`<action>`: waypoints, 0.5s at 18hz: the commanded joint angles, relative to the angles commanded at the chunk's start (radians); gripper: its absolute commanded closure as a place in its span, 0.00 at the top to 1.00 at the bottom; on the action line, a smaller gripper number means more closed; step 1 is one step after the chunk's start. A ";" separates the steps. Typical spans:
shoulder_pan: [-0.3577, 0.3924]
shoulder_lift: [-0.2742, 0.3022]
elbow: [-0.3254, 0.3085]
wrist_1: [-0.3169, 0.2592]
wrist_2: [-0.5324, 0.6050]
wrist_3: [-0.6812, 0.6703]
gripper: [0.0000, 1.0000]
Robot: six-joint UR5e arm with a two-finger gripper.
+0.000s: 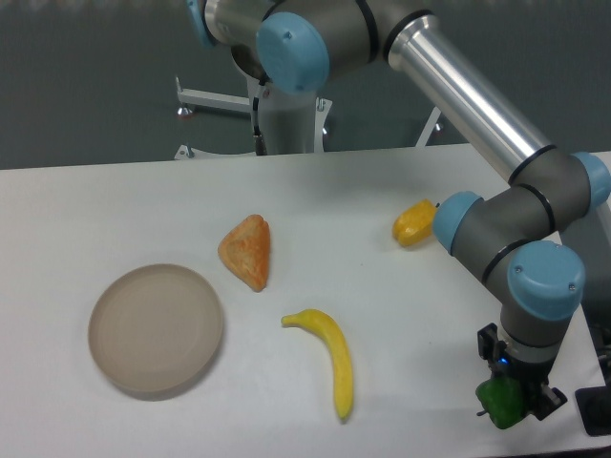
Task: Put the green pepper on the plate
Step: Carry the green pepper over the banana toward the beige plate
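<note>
Gripper (508, 399) hangs well above the near right corner of the table (401, 286), right on top of the green pepper (502, 403), and you can see its dark fingers down either side of that glossy green lump. They are gripping the pepper, not just bracketing it, and holding it up off the table.

So you are past the pick, by my reading: the pepper is already clear of the table, but nowhere near its target. The plate (156, 329) lies far across on the near left side, bare, well apart from the arm.

Look at what lies between. A banana (329, 358) stretches along the near middle of the table, an orange wedge-shaped piece (247, 251) sits just beyond the plate's far right edge, and the yellow pepper (414, 223) rests further back beside the arm's elbow.

What the next move calls for, as I judge it: keep a firm hold, carry leftward high enough to pass over the banana, and lower onto the middle of the plate before letting go. A lumpy, shiny toy like this could slip if gripped lightly.
</note>
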 joint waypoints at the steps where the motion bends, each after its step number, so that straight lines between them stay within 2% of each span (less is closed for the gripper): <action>1: -0.002 0.026 -0.038 0.000 -0.003 -0.031 0.34; 4: -0.043 0.100 -0.135 -0.005 -0.021 -0.116 0.34; 9: -0.104 0.250 -0.343 -0.003 -0.074 -0.310 0.34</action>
